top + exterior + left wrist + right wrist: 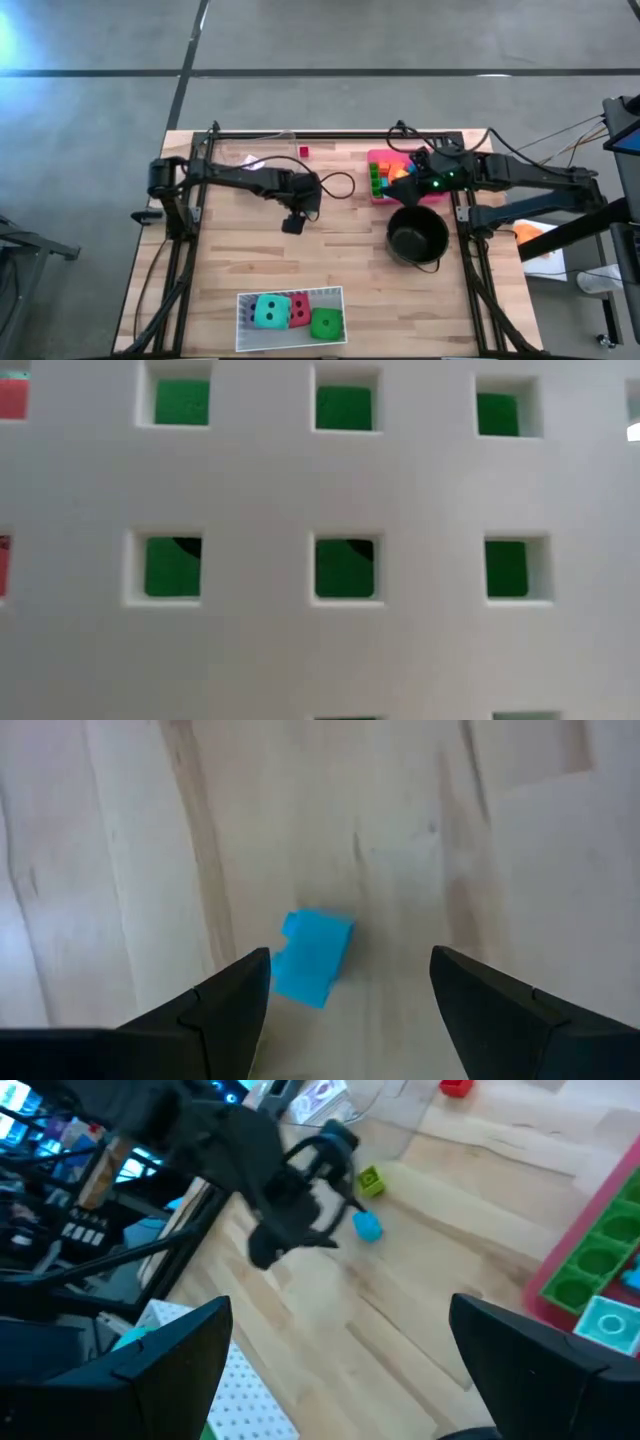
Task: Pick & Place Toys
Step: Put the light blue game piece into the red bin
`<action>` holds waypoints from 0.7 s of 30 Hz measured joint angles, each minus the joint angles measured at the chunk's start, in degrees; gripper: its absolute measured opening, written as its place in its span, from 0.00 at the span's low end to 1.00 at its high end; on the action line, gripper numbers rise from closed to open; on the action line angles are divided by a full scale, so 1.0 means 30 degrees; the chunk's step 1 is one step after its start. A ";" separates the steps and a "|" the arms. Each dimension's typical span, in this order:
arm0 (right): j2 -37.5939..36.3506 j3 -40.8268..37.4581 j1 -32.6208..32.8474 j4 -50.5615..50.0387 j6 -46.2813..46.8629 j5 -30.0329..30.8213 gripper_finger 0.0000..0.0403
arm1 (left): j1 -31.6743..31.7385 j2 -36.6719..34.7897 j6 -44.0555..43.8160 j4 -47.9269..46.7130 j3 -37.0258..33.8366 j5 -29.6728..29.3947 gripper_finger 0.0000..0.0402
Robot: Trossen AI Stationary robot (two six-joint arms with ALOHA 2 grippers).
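Left pincer hangs wide over the blue block at mid-frame; off-centre, closing may nudge it away; right pincer waits wide.

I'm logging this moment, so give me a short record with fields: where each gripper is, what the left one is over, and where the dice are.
left gripper: open, above table centre
under it: blue block, lying between the fingers, not gripped
right gripper: open, by the pink tray
dice: teal, red, green, in the white tray
black pot: beside the pink tray
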 joint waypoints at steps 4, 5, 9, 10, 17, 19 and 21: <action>-0.0183 0.0000 0.1021 0.0172 0.0432 0.0858 0.91 | 0.0229 0.0169 -0.0203 0.0499 -0.0013 -0.0006 0.69; -0.0225 0.0000 0.1180 0.0253 0.0466 0.0907 0.91 | 0.0244 0.0187 -0.0058 0.0508 -0.0013 -0.0006 0.69; -0.0251 0.0034 0.1660 0.0576 0.0486 0.1299 0.91 | 0.0219 0.0545 0.0268 0.0747 -0.0013 -0.0002 0.69; -0.0251 0.0036 0.1729 0.0655 0.0483 0.1312 0.91 | 0.0215 0.0695 0.0282 0.0660 -0.0015 0.0002 0.69; -0.0251 0.0044 0.1760 0.1050 0.0608 0.1304 0.91 | 0.0135 0.1191 0.0568 0.0726 -0.0020 -0.0806 0.69; -0.0251 0.0044 0.1760 0.1062 0.0610 0.1301 0.91 | 0.0135 0.1301 0.0620 0.0736 -0.0020 -0.0863 0.69; -0.0251 0.0044 0.1760 0.1062 0.0612 0.1297 0.91 | 0.0142 0.1408 0.0646 0.0794 -0.0020 -0.0898 0.68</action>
